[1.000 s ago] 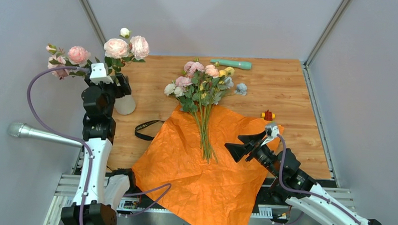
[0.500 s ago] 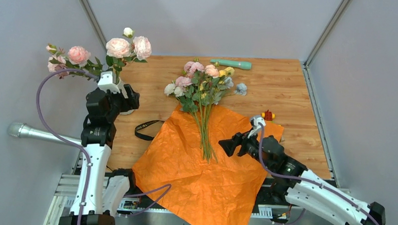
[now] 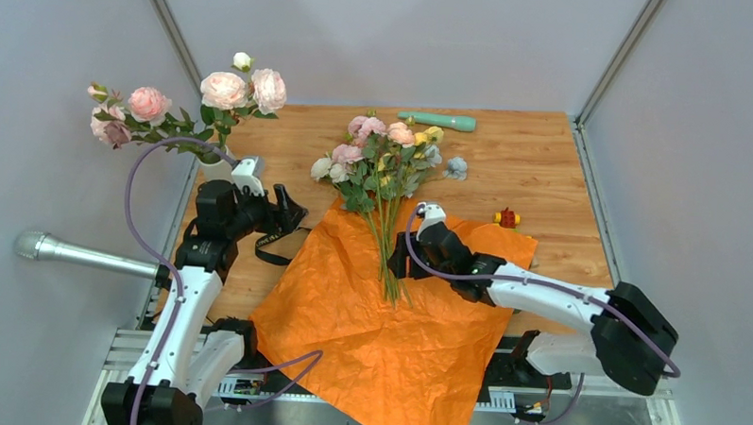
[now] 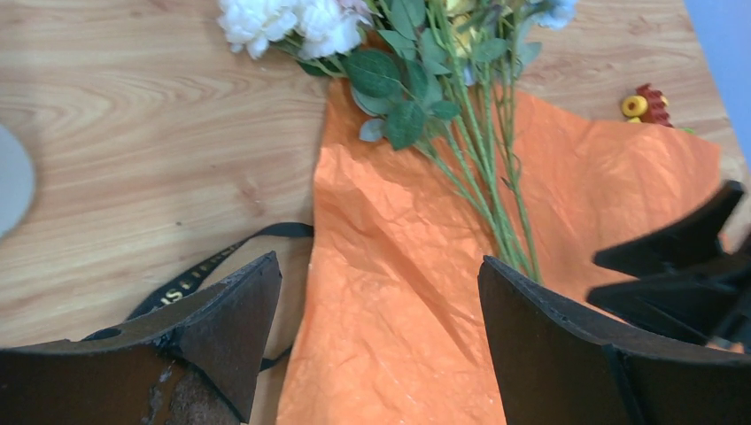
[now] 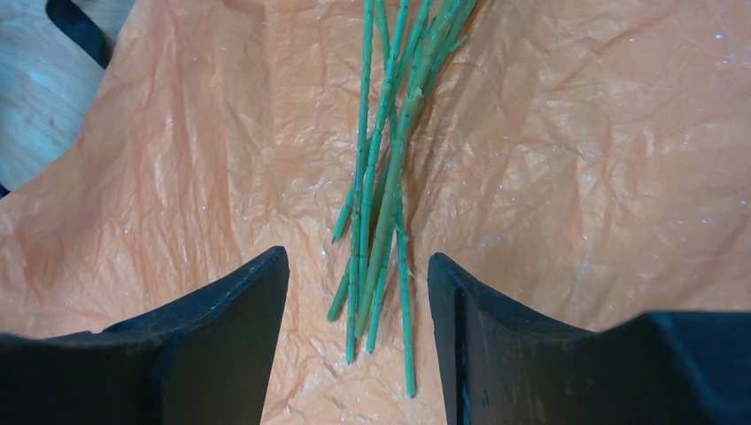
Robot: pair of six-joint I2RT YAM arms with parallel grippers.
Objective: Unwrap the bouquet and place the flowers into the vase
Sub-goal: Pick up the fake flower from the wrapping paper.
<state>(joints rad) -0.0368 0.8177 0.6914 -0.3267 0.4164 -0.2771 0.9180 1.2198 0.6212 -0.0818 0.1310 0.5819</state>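
**Closing on the loose stems**

Straddling the stems' lower ends, the right gripper has its jaws apart, with a pad on either side and neither pinching yet. The paper beneath lies unfolded, so unwrapping looks done. The step in hand seems to be picking up the flowers, whose blooms reach past the paper's far edge. The next move calls for a squeeze that gathers the splayed stems without snagging the paper.

The right arm stretches low across the paper from its right side. The left gripper hangs empty and wide open over the paper's left edge, near the strap. The vase stands left of the paper, partly hidden by the left arm, and already holds pink blooms.
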